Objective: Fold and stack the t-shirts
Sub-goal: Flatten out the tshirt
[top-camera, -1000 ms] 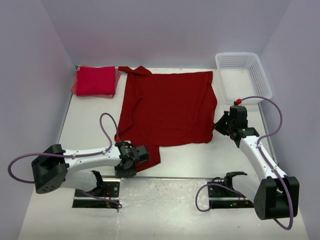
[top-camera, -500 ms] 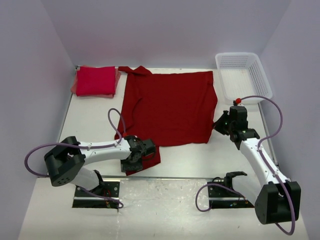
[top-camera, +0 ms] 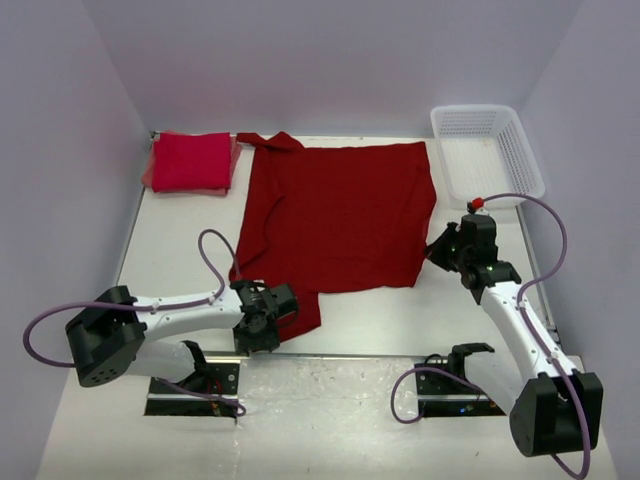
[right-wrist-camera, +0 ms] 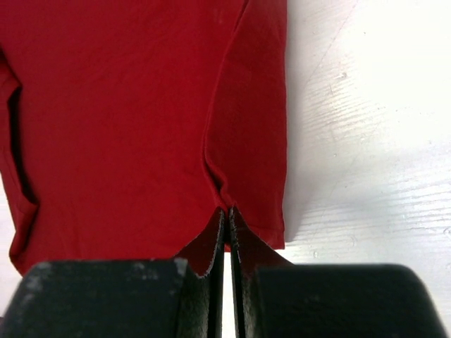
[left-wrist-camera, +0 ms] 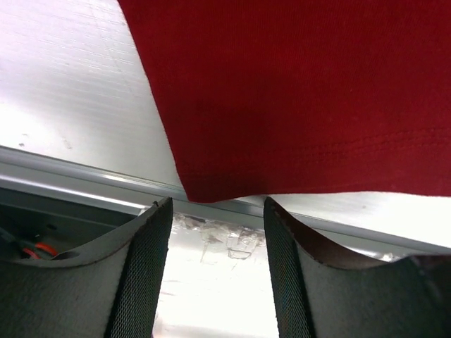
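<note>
- A folded shirt [top-camera: 192,162], bright red, is seen at the table's [top-camera: 390,320] far left corner, well beyond the left jaws and off to their left.
- The left gripper [top-camera: 270,312] [left-wrist-camera: 218,203] is held low at the table's near edge. Its jaws are partly open and nothing is gripped between the fingers [left-wrist-camera: 144,246].
- A crimson shirt [top-camera: 340,215] [left-wrist-camera: 296,84] [right-wrist-camera: 113,105] is spread flat between the two grippers. Its near left corner lies just ahead of the gap in the left jaws, not inside it. A metal rail [left-wrist-camera: 77,179] is crossed just under that corner.
- The right gripper [top-camera: 440,250] [right-wrist-camera: 226,215] is set at the crimson shirt's near right corner. Its jaws are closed to a thin slit, and a pinch of the hem is caught between the tips. A crease in the cloth runs away from the tips. Cloth is seen ahead and to the left of these jaws, bare table to their right.
- A white basket [top-camera: 487,150] is placed beyond the right jaws and a little to their right, apart from the crimson shirt.
</note>
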You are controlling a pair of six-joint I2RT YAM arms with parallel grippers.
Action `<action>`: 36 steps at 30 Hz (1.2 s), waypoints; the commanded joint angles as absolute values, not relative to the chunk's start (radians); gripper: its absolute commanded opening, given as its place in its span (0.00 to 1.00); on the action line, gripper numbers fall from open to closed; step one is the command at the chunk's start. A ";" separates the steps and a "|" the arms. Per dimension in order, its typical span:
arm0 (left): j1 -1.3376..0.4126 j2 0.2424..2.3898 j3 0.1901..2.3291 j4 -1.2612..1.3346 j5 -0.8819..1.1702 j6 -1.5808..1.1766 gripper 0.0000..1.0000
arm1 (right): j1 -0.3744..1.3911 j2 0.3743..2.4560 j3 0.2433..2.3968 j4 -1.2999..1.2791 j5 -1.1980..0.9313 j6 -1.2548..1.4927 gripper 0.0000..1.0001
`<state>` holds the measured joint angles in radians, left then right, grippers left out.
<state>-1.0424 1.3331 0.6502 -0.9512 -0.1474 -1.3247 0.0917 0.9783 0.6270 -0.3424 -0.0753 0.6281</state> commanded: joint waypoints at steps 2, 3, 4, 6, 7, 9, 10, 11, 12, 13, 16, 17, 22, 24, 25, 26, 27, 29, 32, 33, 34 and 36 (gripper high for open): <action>-1.035 1.298 0.551 -0.830 -0.088 -1.379 0.55 | 0.106 0.934 0.612 -0.299 -0.115 0.624 0.00; -1.035 1.293 0.540 -0.803 -0.081 -1.391 0.55 | 0.109 0.933 0.611 -0.293 -0.121 0.624 0.00; -1.035 1.293 0.531 -0.792 -0.081 -1.394 0.54 | 0.113 0.933 0.609 -0.293 -0.126 0.623 0.00; -1.034 1.286 0.514 -0.775 -0.106 -1.400 0.54 | 0.127 0.936 0.607 -0.288 -0.126 0.623 0.00; -1.032 1.281 0.511 -0.778 -0.115 -1.402 0.54 | 0.132 0.936 0.606 -0.287 -0.130 0.621 0.00; -1.006 1.264 0.502 -0.782 -0.133 -1.402 0.53 | 0.144 0.934 0.607 -0.290 -0.130 0.620 0.00; -0.999 1.259 0.493 -0.782 -0.133 -1.401 0.53 | 0.152 0.934 0.607 -0.291 -0.129 0.618 0.00; -0.990 1.255 0.489 -0.775 -0.133 -1.401 0.53 | 0.156 0.931 0.607 -0.291 -0.123 0.618 0.00; -0.986 1.253 0.489 -0.778 -0.129 -1.407 0.53 | 0.158 0.927 0.609 -0.293 -0.118 0.617 0.00; -0.986 1.255 0.501 -0.787 -0.130 -1.408 0.53 | 0.163 0.923 0.607 -0.295 -0.114 0.617 0.00; -0.988 1.275 0.564 -0.851 -0.152 -1.411 0.52 | 0.163 0.919 0.607 -0.299 -0.097 0.615 0.00; -0.994 1.269 0.581 -0.867 -0.158 -1.408 0.52 | 0.163 0.917 0.607 -0.298 -0.097 0.615 0.00; -1.038 1.269 0.672 -0.908 -0.189 -1.443 0.50 | 0.164 0.928 0.611 -0.295 -0.101 0.615 0.00; -1.066 1.267 0.689 -0.910 -0.190 -1.466 0.50 | 0.166 0.933 0.609 -0.291 -0.106 0.615 0.00; -1.075 1.269 0.693 -0.910 -0.193 -1.474 0.50 | 0.166 0.936 0.609 -0.291 -0.107 0.617 0.00; -1.084 1.278 0.701 -0.913 -0.193 -1.476 0.50 | 0.166 0.936 0.609 -0.291 -0.109 0.615 0.00; -1.091 1.285 0.707 -0.913 -0.189 -1.476 0.51 | 0.169 0.937 0.611 -0.288 -0.109 0.617 0.00; -1.117 1.313 0.722 -0.931 -0.187 -1.492 0.53 | 0.170 0.940 0.607 -0.284 -0.112 0.617 0.00; -1.131 1.324 0.736 -0.951 -0.181 -1.500 0.61 | 0.173 0.942 0.609 -0.284 -0.117 0.617 0.00; -1.131 1.321 0.735 -0.959 -0.186 -1.520 0.65 | 0.173 0.942 0.609 -0.281 -0.120 0.617 0.00; -1.131 1.315 0.724 -0.965 -0.192 -1.531 0.66 | 0.175 0.940 0.607 -0.282 -0.120 0.615 0.00; -1.131 1.293 0.706 -0.963 -0.199 -1.554 0.69 | 0.175 0.934 0.606 -0.282 -0.117 0.615 0.00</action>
<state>-1.1267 1.3182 0.7033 -0.9180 -0.1574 -1.4792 0.1696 0.9424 0.6136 -0.3206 -0.1005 0.6277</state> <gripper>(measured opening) 0.681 0.010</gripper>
